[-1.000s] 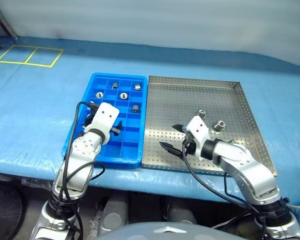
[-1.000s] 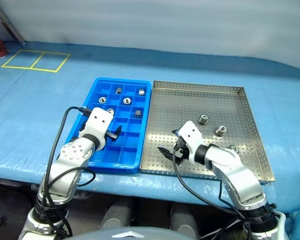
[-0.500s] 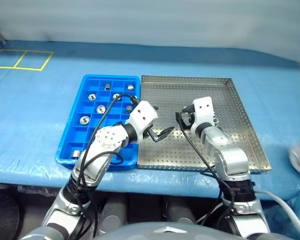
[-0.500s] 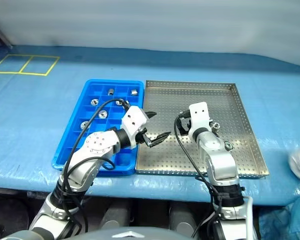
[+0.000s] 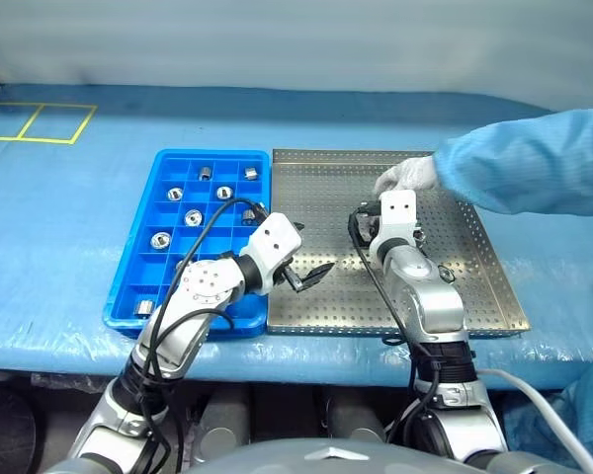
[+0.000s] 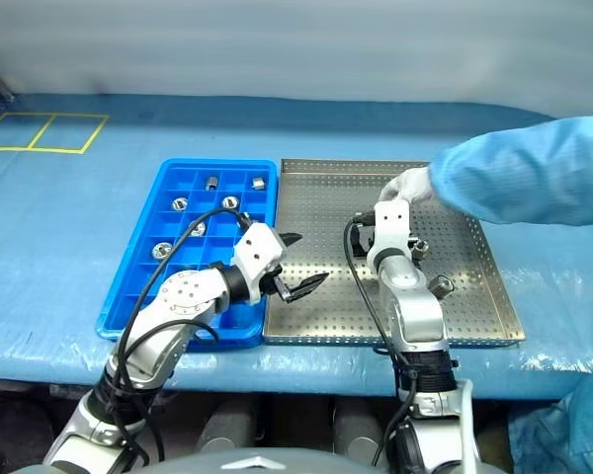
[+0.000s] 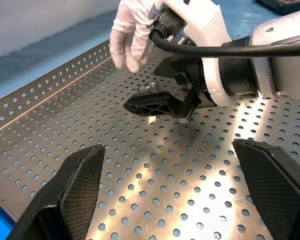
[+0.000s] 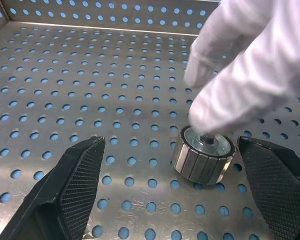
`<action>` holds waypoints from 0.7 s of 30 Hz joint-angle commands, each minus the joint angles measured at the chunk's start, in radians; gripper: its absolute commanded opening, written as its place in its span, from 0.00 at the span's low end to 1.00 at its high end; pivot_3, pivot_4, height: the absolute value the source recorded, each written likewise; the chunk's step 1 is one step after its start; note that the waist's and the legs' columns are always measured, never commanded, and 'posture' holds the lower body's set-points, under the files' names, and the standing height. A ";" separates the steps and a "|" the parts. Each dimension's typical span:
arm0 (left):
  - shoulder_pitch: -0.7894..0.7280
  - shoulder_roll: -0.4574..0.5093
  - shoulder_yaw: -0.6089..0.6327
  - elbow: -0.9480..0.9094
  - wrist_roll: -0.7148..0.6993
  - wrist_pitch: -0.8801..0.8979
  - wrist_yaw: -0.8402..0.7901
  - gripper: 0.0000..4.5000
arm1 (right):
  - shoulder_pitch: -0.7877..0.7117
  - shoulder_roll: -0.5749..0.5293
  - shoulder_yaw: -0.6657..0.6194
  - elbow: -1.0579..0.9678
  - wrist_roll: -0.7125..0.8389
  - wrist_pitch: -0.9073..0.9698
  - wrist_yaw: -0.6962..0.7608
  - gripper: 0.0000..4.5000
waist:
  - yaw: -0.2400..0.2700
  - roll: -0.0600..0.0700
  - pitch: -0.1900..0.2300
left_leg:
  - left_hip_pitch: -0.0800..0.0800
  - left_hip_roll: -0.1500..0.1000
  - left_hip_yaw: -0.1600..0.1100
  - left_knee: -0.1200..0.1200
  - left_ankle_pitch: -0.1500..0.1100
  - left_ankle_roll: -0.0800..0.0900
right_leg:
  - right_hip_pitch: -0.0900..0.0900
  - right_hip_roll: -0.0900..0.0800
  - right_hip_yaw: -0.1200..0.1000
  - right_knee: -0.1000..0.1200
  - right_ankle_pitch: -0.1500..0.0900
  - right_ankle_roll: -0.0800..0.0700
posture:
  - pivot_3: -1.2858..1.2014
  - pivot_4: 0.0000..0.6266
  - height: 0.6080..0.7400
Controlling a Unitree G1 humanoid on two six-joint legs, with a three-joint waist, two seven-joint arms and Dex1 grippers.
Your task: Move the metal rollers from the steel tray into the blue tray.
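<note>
1. Now, in the left eye view, a person's gloved hand (image 5: 407,175) with a blue sleeve (image 5: 534,163) has come in over the far side of the steel tray (image 5: 316,188); a second ago it was not there. The left gripper (image 5: 306,273) has swung from over the blue tray (image 5: 143,242) to the steel tray's near-left part. Its fingers are spread wide and hold nothing.

2. In the right eye view, the right gripper (image 6: 368,235) has turned to point toward the far side of the steel tray, close to the gloved hand. Two rollers lie on the steel tray beside the right forearm. The blue tray has several rollers in separate compartments, for example one (image 6: 179,204) in a far compartment.

3. In the left wrist view, the open fingers frame bare perforated metal, with the right gripper and the gloved hand ahead.

4. In the right wrist view, a metal roller (image 8: 202,155) stands upright between the wide-open fingers, not gripped. The gloved fingertips (image 8: 205,117) touch its top. I judge the robot should wait until the hand leaves.
</note>
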 commanded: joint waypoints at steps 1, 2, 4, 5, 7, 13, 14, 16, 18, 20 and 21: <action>-0.005 -0.002 0.008 -0.051 -0.008 -0.005 0.007 1.00 | -0.014 0.004 -0.012 -0.023 0.004 -0.008 0.005 1.00 | 0.000 0.000 0.000 | 0.000 0.000 0.000 0.000 0.000 0.000 | 0.000 0.000 0.000 0.000 0.000 0.000 | 0.57 0.24 1.00; -0.005 -0.001 0.009 -0.052 -0.008 -0.004 0.008 1.00 | -0.010 0.004 -0.013 -0.027 0.006 -0.002 0.008 1.00 | -0.001 0.000 0.000 | 0.000 0.000 0.000 0.000 0.000 0.000 | 0.000 0.000 0.000 0.000 0.000 0.000 | 0.57 0.24 1.00; 0.000 0.001 0.008 -0.051 -0.005 -0.004 0.010 1.00 | -0.001 0.001 -0.011 -0.040 0.012 0.005 0.021 1.00 | -0.001 0.000 0.000 | 0.000 0.000 0.000 0.000 0.000 0.000 | 0.000 0.000 0.000 0.000 0.000 0.000 | 0.57 0.24 1.00; 0.001 0.003 0.008 -0.051 -0.004 -0.004 0.011 1.00 | 0.004 0.001 -0.010 -0.047 0.015 0.011 0.026 1.00 | -0.001 0.000 0.000 | 0.000 0.000 0.000 -0.001 0.000 0.000 | 0.000 0.000 0.000 0.000 0.000 0.000 | 0.57 0.24 1.00; 0.002 0.005 0.008 -0.050 -0.004 -0.003 0.012 1.00 | 0.014 -0.004 -0.001 -0.068 0.020 0.016 0.046 1.00 | 0.000 0.000 0.000 | 0.000 0.000 0.000 -0.001 0.000 0.000 | 0.000 0.000 0.000 0.000 0.000 0.000 | 0.57 0.24 1.00; -0.006 0.009 0.006 -0.036 0.001 0.000 0.016 1.00 | 0.043 -0.023 0.030 -0.134 0.016 0.021 0.095 1.00 | -0.001 0.000 0.000 | 0.000 0.000 0.000 -0.001 0.000 0.000 | 0.000 0.000 0.000 0.000 0.000 0.001 | 0.56 0.24 1.00; -0.007 0.010 0.006 -0.035 0.001 0.000 0.016 1.00 | 0.047 -0.024 0.032 -0.144 0.015 0.023 0.097 1.00 | -0.002 0.000 0.000 | 0.000 0.000 0.000 -0.001 0.000 0.000 | 0.000 0.000 0.000 0.000 -0.001 0.001 | 0.56 0.24 1.00; -0.006 0.015 0.009 -0.036 0.000 0.003 0.016 1.00 | 0.055 -0.029 0.039 -0.168 0.011 0.038 0.101 1.00 | -0.002 0.000 0.000 | 0.000 0.000 0.000 -0.001 0.000 0.000 | 0.000 0.000 0.000 0.000 -0.001 0.001 | 0.56 0.24 1.00; -0.005 0.023 0.019 -0.039 -0.001 0.006 0.016 1.00 | 0.066 -0.037 0.043 -0.192 0.013 0.051 0.110 1.00 | -0.002 0.000 0.000 | 0.000 0.000 0.000 0.000 0.000 0.000 | 0.000 0.000 0.000 0.000 -0.001 0.001 | 0.56 0.24 1.00; -0.003 0.029 0.029 -0.042 -0.001 0.008 0.022 1.00 | 0.075 -0.042 0.039 -0.208 0.015 0.062 0.115 1.00 | -0.002 0.000 0.000 | 0.000 0.000 0.000 0.000 0.000 0.000 | 0.000 0.000 0.000 0.000 -0.001 0.001 | 0.56 0.24 1.00; -0.003 0.034 0.036 -0.041 0.001 0.009 0.027 1.00 | 0.078 -0.045 0.033 -0.212 0.015 0.068 0.114 1.00 | -0.002 0.000 0.000 | 0.000 0.000 0.000 -0.001 0.000 0.000 | 0.000 0.000 0.000 0.000 -0.001 0.001 | 0.56 0.24 1.00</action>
